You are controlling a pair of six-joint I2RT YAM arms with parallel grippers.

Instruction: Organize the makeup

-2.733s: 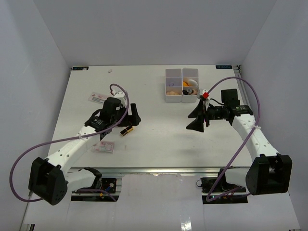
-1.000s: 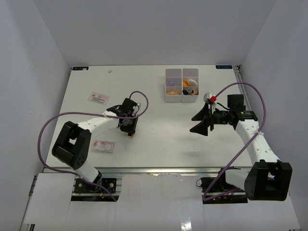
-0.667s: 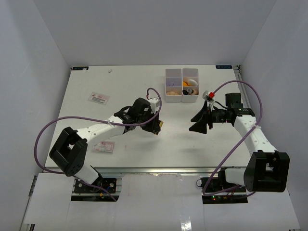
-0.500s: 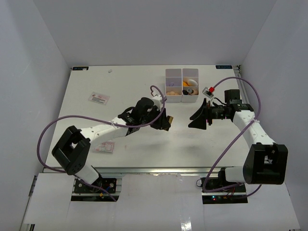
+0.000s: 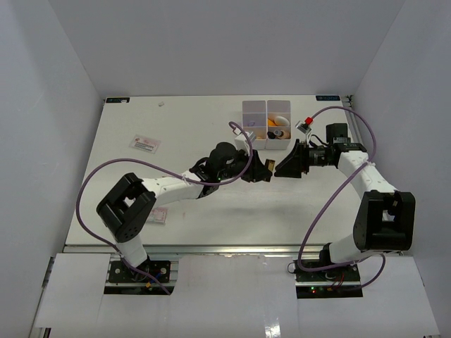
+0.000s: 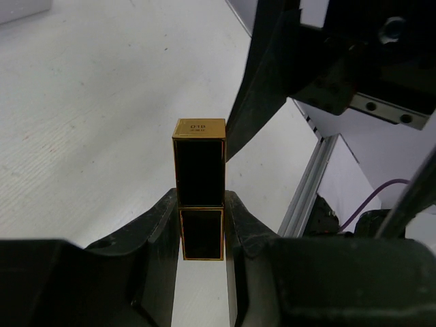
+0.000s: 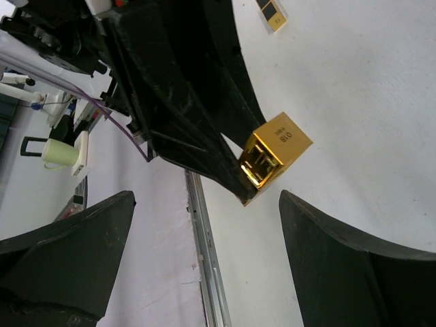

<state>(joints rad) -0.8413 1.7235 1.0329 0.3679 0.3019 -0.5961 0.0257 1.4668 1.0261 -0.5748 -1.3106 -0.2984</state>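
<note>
My left gripper [image 5: 258,171] is shut on the black-and-gold lipstick tube [image 5: 268,166] and holds it out above the table, just below the white compartment box [image 5: 244,138]. In the left wrist view the tube [image 6: 199,170] stands between my fingers [image 6: 161,225], its gold end pointing away. My right gripper [image 5: 285,166] is open and faces the tube's gold end [image 7: 272,153], its fingers [image 7: 354,259] wide on either side and not touching it. The box holds tan sponges, an orange-white bottle [image 5: 272,124] and a white oval piece [image 5: 281,120].
Two flat pink-and-white sachets lie on the left of the table, one far [image 5: 144,144] and one near the front edge [image 5: 153,215]. The table's front rail [image 7: 204,272] runs along the front edge. Purple cables loop over both arms.
</note>
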